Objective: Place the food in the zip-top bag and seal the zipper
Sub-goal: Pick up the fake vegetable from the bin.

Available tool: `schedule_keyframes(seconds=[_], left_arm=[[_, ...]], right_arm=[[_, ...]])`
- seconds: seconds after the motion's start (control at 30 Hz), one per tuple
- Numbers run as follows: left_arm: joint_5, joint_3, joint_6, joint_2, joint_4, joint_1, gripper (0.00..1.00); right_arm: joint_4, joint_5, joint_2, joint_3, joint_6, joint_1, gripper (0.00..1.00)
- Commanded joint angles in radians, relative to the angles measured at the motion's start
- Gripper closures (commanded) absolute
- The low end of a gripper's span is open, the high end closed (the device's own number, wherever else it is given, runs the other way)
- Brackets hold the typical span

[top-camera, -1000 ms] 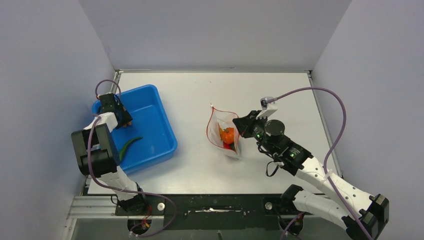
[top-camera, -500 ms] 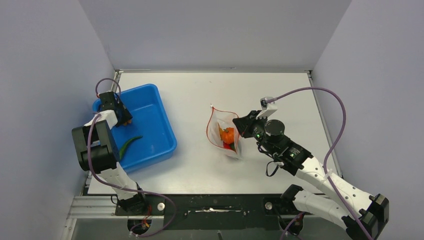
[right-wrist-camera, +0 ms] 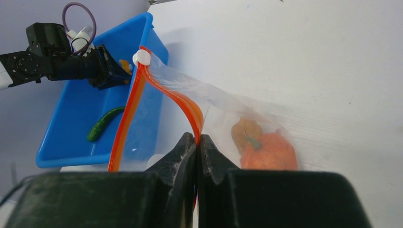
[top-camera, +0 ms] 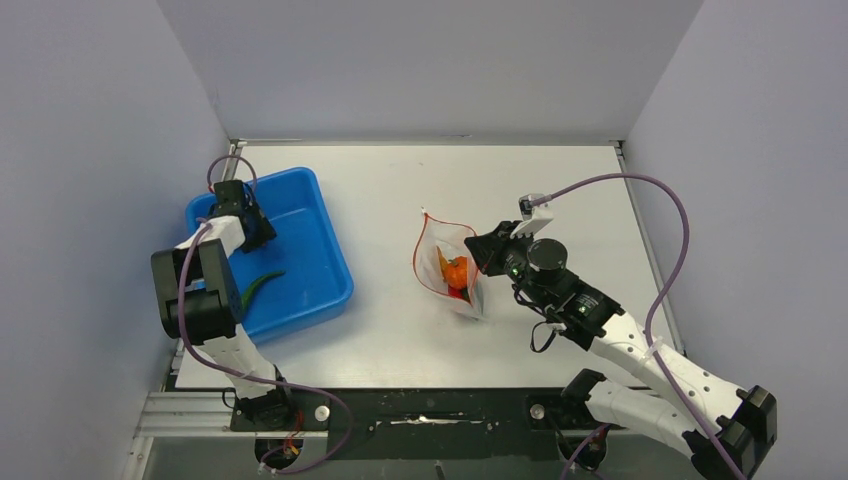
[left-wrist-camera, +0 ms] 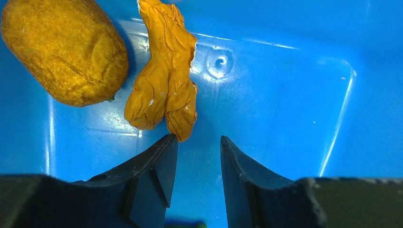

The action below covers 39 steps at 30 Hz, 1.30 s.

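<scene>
The clear zip-top bag (top-camera: 445, 262) lies mid-table with its mouth open. My right gripper (right-wrist-camera: 196, 137) is shut on its red-orange zipper (right-wrist-camera: 187, 102), holding one side of the mouth up. Inside the bag sit an orange round fruit (right-wrist-camera: 268, 151) and a yellow-brown lump (right-wrist-camera: 246, 128). My left gripper (left-wrist-camera: 197, 140) hangs open low in the blue tray (top-camera: 320, 230), nothing between its fingers. Just ahead of it lie a crinkled yellow-orange piece (left-wrist-camera: 164, 80), its tip at the left fingertip, and a yellow-brown oval lump (left-wrist-camera: 64, 50). A slim green piece (top-camera: 258, 290) lies nearer in the tray.
The tray stands at the table's left side, close to the left wall (top-camera: 100, 150). A white slider (right-wrist-camera: 141, 58) sits at the far end of the zipper. Bare table (top-camera: 560, 190) spreads behind and to the right of the bag.
My left gripper has shifted a little to the right, still open. The right gripper and the bag have not moved.
</scene>
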Motion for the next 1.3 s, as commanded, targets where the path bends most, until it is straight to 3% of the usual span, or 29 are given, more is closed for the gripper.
schedule_keyframes(seconds=[0.0, 0.8, 1.27], left_arm=[[-0.03, 0.043, -0.012, -0.018, 0.021, -0.001, 0.64], [-0.054, 0.083, 0.009, 0.07, 0.023, 0.005, 0.64], [-0.115, 0.077, 0.031, 0.043, 0.006, -0.002, 0.61]], right_arm=[[0.075, 0.014, 0.001, 0.019, -0.012, 0.007, 1.0], [0.064, 0.018, 0.007, 0.03, -0.014, 0.008, 1.0], [0.062, 0.023, -0.001, 0.024, -0.013, 0.008, 1.0]])
